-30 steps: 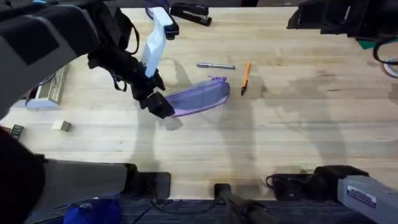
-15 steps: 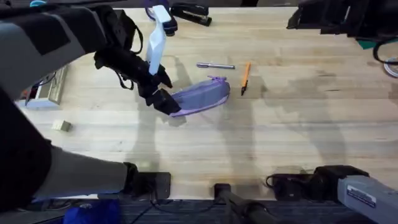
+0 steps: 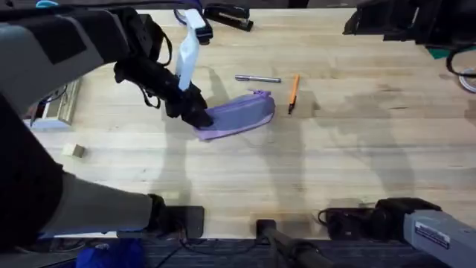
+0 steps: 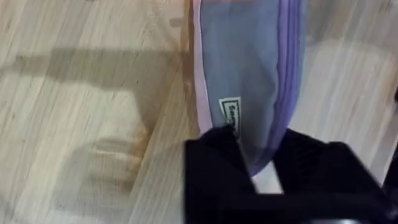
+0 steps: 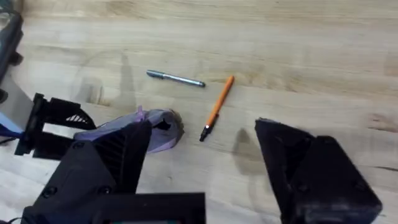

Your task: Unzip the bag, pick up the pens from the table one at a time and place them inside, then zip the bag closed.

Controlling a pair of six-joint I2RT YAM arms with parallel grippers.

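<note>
The lavender bag (image 3: 242, 114) lies slanted on the table (image 3: 335, 156), left of centre. My left gripper (image 3: 195, 116) is closing on its near-left end; the left wrist view shows the fabric of the bag (image 4: 249, 68) between the two black fingers (image 4: 214, 158). Just beyond the bag lies the silver pen (image 3: 258, 78), and the orange pen (image 3: 294, 91) is to its right. My right gripper (image 5: 205, 155) hangs high over the table, open and holding nothing. Below it are the silver pen (image 5: 176, 78), the orange pen (image 5: 217, 107) and the bag's right end (image 5: 158, 127).
A black stapler (image 3: 227, 15) sits at the far edge. A small white block (image 3: 73, 150) and a grey box (image 3: 56, 104) lie at the left. A tape roll (image 3: 468, 78) is at the right edge. Bare wood spans the centre and right.
My left gripper has slid slightly right and away from me onto the bag's left end. The pens and the right arm have not moved.
</note>
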